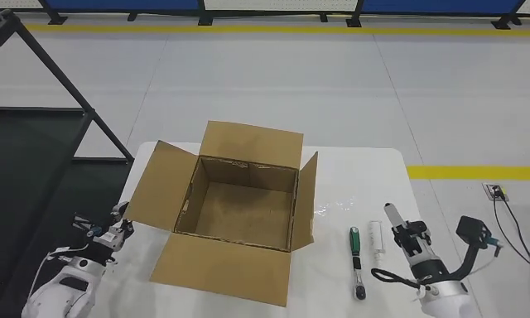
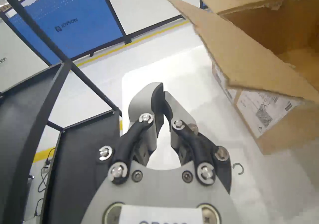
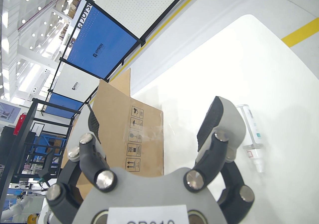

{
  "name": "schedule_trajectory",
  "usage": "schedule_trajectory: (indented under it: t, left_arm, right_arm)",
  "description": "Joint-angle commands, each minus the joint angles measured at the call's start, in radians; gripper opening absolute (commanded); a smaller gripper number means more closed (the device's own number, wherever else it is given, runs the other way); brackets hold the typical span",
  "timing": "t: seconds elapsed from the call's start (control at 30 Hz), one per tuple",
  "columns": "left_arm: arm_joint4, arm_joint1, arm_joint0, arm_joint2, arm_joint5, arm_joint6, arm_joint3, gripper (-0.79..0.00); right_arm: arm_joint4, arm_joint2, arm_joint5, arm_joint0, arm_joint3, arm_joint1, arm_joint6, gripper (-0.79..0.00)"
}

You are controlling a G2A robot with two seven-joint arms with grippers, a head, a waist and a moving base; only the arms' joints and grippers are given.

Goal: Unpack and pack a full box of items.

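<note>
While box point(image 1: 252, 144) gapes | left tool point(image 2: 163, 91) pinched | right tool point(image 3: 153, 108) spread

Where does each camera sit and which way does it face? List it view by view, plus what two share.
Top view: on the robot, looking down at the table and open cardboard box; left gripper and right gripper at the bottom corners.
Left wrist view: behind the shut left gripper, facing along the table beside the box.
Right wrist view: behind the open right gripper, facing the box's other side.
Shared: top and right wrist views show the white syringe.
</note>
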Motion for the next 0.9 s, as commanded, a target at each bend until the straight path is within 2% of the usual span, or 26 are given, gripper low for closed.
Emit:
schedule_trajectory:
  t: [0.0,0.07,0.17,0.4,0.57,0.67,0.73,0.87]
  left_arm:
    - [-0.055,-0.005,-0.015,0.019,-0.003,0.040,0.050,-0.785]
    - [-0.152,-0.010,-0.033,0.023,-0.020,0.027,0.098,-0.785]
    - [-0.320,-0.016,-0.066,0.034,-0.087,-0.058,0.141,-0.785]
    - [-0.500,-0.013,-0.108,0.072,-0.256,-0.264,0.146,-0.785]
    - [-0.548,-0.003,-0.102,0.084,-0.437,-0.279,0.163,-0.785]
    - [-0.609,0.001,-0.114,0.097,-0.537,-0.302,0.210,-0.785]
    - [-0.649,0.004,-0.130,0.104,-0.571,-0.327,0.243,-0.785]
    - [-0.720,0.012,-0.151,0.132,-0.571,-0.387,0.269,-0.785]
  right_arm:
    - [0.008,0.008,-0.004,-0.014,-0.005,0.001,-0.007,0.000]
    - [0.015,0.014,-0.006,-0.026,-0.008,0.003,-0.014,0.000]
    - [0.026,0.020,-0.011,-0.035,-0.009,0.005,-0.023,0.000]
    - [0.028,0.017,-0.014,-0.034,-0.017,0.010,-0.024,0.000]
    - [0.017,0.008,-0.008,-0.033,-0.022,0.015,-0.022,0.000]
    - [0.019,0.008,-0.007,-0.036,-0.026,0.017,-0.027,0.000]
    - [0.021,0.008,-0.006,-0.040,-0.029,0.018,-0.030,0.000]
    - [0.020,0.008,-0.005,-0.049,-0.038,0.021,-0.034,0.000]
